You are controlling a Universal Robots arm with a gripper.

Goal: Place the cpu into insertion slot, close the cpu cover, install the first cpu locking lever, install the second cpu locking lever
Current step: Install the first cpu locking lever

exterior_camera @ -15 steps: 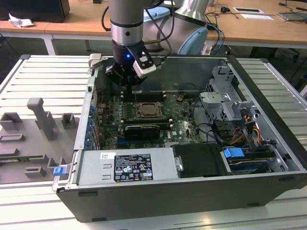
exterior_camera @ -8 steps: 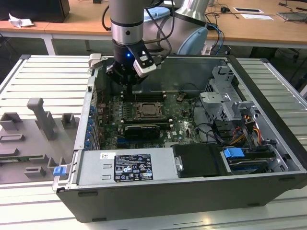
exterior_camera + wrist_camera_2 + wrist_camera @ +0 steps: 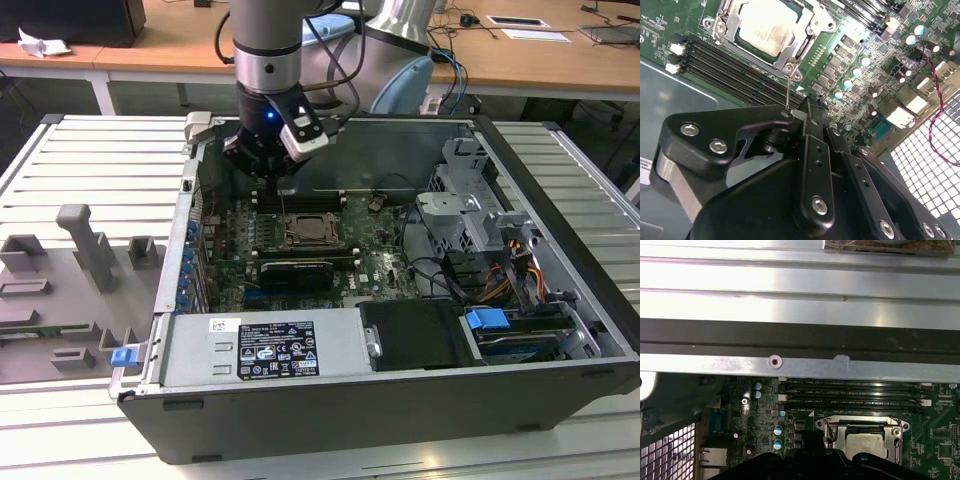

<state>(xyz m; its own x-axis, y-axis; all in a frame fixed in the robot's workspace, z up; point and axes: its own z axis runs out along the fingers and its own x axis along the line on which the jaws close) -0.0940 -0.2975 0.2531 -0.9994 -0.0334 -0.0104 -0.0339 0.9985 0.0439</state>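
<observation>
The hand [image 3: 810, 106] hangs low inside the open PC case, looks closed with its tips together, and I can't tell if it's actually pinching anything. Just below it, the cpu [image 3: 767, 25] already sits in the insertion slot [image 3: 308, 232] with the cpu cover [image 3: 807, 37] lying flat over it. One thin locking lever [image 3: 788, 87] stands upright from the socket corner, reaching right up to the tips.
</observation>
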